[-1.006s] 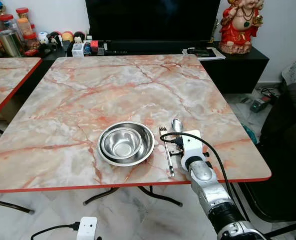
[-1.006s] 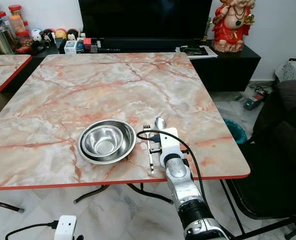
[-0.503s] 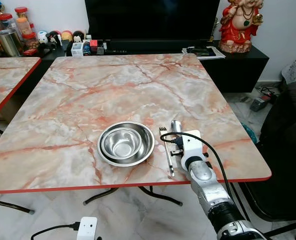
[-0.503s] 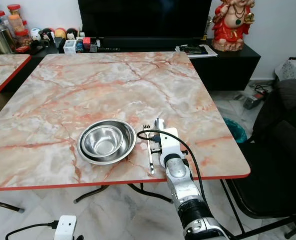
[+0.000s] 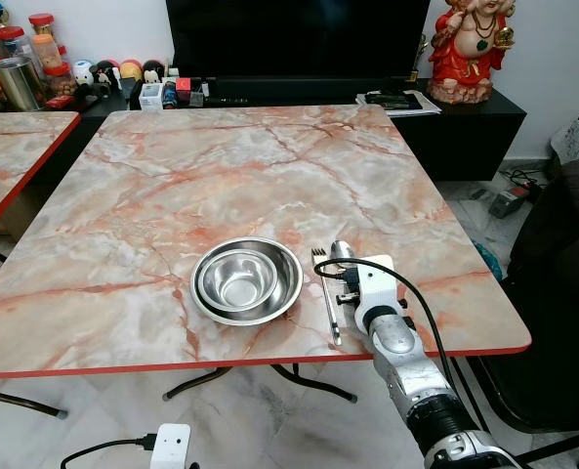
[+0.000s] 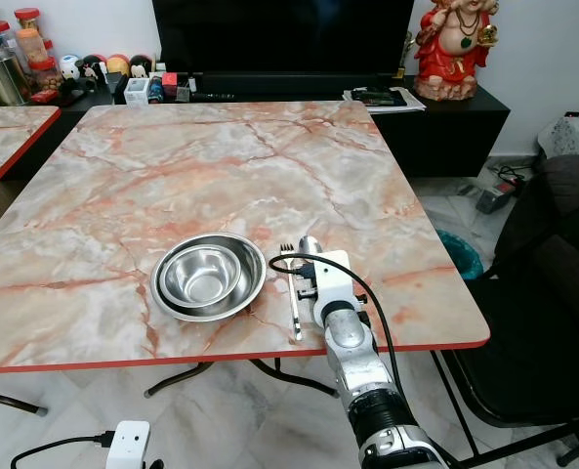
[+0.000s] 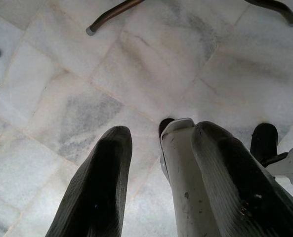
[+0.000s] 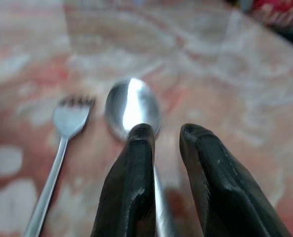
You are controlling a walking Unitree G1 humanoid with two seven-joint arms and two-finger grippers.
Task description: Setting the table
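At the near edge of the marble table (image 5: 123, 225), the right claw (image 8: 161, 136) sits low over the spoon (image 8: 132, 106), its two black fingers slightly parted with the spoon's handle running between them, so I judge it is about to pick up the spoon beside the fork (image 5: 326, 298). To grasp cleanly, it should close on the handle and lift straight up, keeping the spoon parallel to the fork. Just beyond, the nested steel bowls (image 5: 246, 279) stand beside the fork; the left claw (image 7: 158, 148) hangs spread over the floor.
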